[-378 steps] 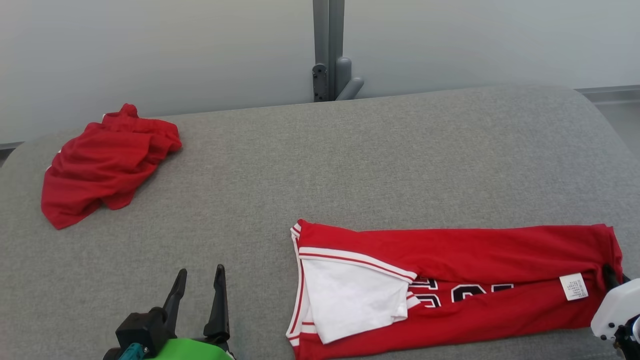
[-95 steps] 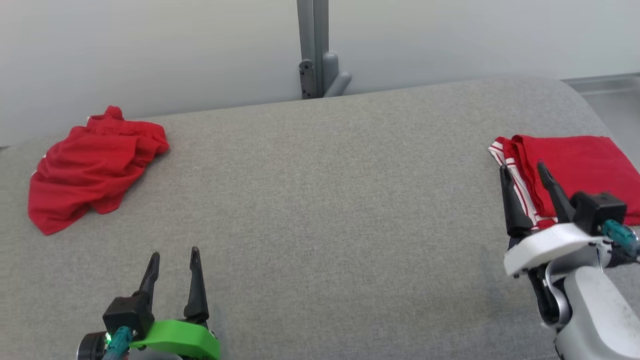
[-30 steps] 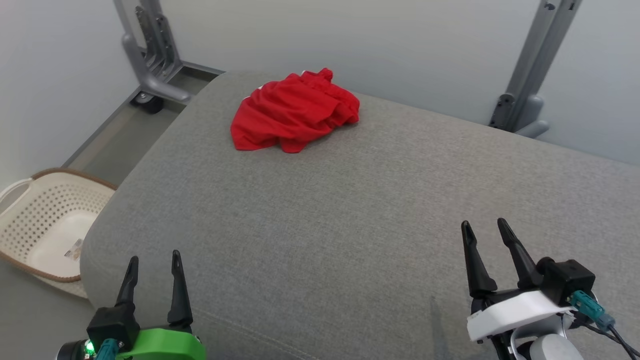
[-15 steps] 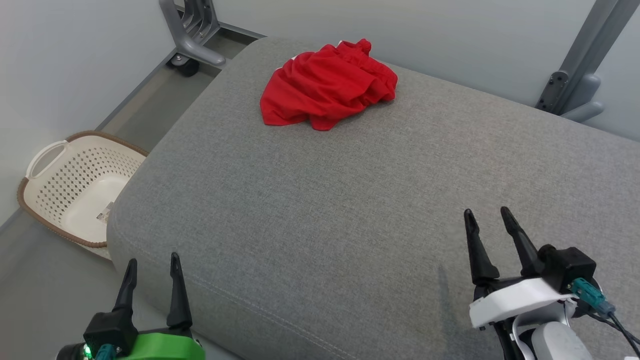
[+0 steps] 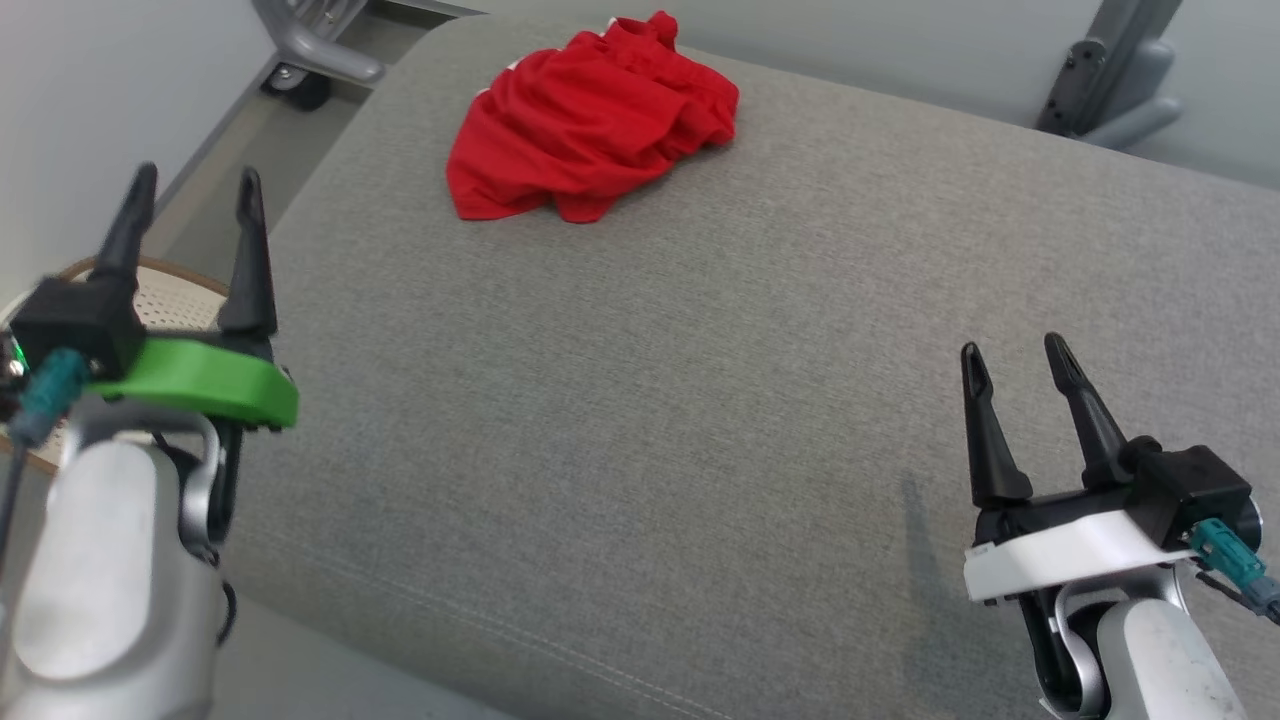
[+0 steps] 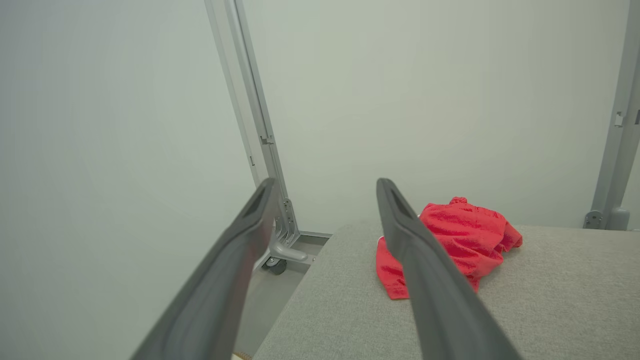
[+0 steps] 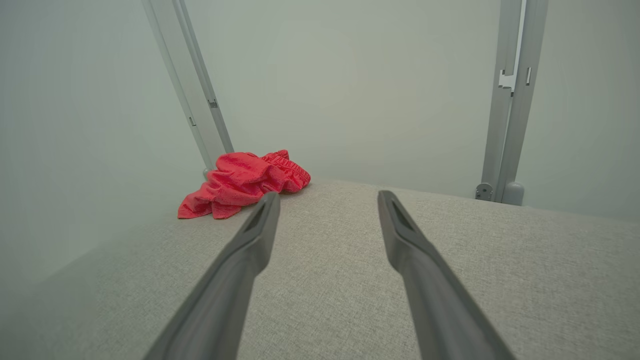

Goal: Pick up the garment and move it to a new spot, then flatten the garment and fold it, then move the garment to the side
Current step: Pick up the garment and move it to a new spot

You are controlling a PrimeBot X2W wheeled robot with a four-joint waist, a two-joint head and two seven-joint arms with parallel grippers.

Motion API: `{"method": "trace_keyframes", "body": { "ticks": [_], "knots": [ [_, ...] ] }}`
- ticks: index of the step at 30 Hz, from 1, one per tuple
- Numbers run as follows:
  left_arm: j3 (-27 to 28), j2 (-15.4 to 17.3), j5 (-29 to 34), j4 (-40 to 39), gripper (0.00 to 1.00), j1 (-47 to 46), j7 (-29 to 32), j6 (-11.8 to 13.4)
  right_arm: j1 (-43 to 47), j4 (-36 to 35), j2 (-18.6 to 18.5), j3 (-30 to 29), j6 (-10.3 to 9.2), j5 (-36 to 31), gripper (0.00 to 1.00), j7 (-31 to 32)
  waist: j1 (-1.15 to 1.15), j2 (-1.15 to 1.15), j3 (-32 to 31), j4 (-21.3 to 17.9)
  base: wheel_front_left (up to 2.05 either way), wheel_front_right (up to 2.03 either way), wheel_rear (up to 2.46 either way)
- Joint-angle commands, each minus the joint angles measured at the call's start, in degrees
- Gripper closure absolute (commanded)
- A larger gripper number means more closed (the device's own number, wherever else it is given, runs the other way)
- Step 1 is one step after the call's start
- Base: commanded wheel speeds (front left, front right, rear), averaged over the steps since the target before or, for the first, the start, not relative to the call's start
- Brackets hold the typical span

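The light is soft, even and bright, and shadows are faint: a thin one lies on the grey cushion (image 5: 640,420) beside the right end effector (image 5: 1012,346). The left end effector (image 5: 197,173) looks slightly blurred in the head view — in both wrist views the near fingers (image 6: 440,300) are unfocused.

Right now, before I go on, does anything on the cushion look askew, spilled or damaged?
Only the red garment: it lies bunched in a wrinkled heap near the far left corner of the grey cushion, neither flat nor folded. Nothing looks spilled or damaged.
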Motion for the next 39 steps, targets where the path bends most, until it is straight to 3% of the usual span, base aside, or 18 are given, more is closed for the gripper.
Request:
{"method": "trace_keyframes", "body": {
  "ticks": [1,7,17,32,33,35,36,39],
  "knots": [
    [-0.1,1.8,0.1,1.7,0.00,-5.3,1.0,-0.7,-1.8,-1.7,-0.3,0.0,-0.08,-1.2,0.00,0.2,0.00,0.00,9.0,-9.3,0.00,0.00,0.00],
    [-1.4,6.5,0.3,10.5,0.00,-21.5,5.4,-2.1,-4.7,-5.6,-0.3,0.9,-0.08,-2.6,0.00,1.6,0.00,0.00,17.3,-17.8,0.00,0.00,0.00],
    [-2.1,11.2,-1.8,26.1,0.00,-35.9,10.5,-2.8,-5.2,-7.7,-0.2,0.4,-0.08,-2.3,0.00,0.7,0.00,0.00,24.9,-25.8,0.00,0.00,0.00],
    [-6.4,13.4,-7.8,40.3,0.00,-38.5,25.0,-3.0,-5.2,-8.8,-0.2,1.0,-0.08,-2.6,0.00,-0.9,0.00,0.00,27.1,-28.3,0.00,0.00,0.00],
    [-6.7,13.3,-8.0,40.5,0.40,-38.4,25.1,-3.0,-5.2,-8.7,-0.2,1.0,-0.08,-2.6,0.00,-0.9,0.00,0.00,27.0,-28.2,0.00,0.00,0.00],
    [-7.1,13.5,-7.7,40.6,0.92,-38.1,24.1,-3.0,-5.4,-8.7,-0.2,1.0,-0.08,-2.7,0.00,-1.0,0.00,0.00,26.8,-28.0,0.00,0.00,0.00],
    [-7.4,13.6,-7.5,40.6,1.00,-38.1,23.8,-3.0,-5.5,-8.8,-0.2,1.1,-0.08,-2.8,0.00,-1.1,0.00,0.00,26.6,-27.9,0.00,0.00,0.00],
    [-8.0,14.1,-7.1,39.9,1.00,-38.5,21.3,-2.9,-5.6,-8.9,-0.2,1.0,-0.08,-3.2,0.00,-1.3,0.00,0.00,26.2,-27.6,0.00,0.00,0.00]
  ]
}}
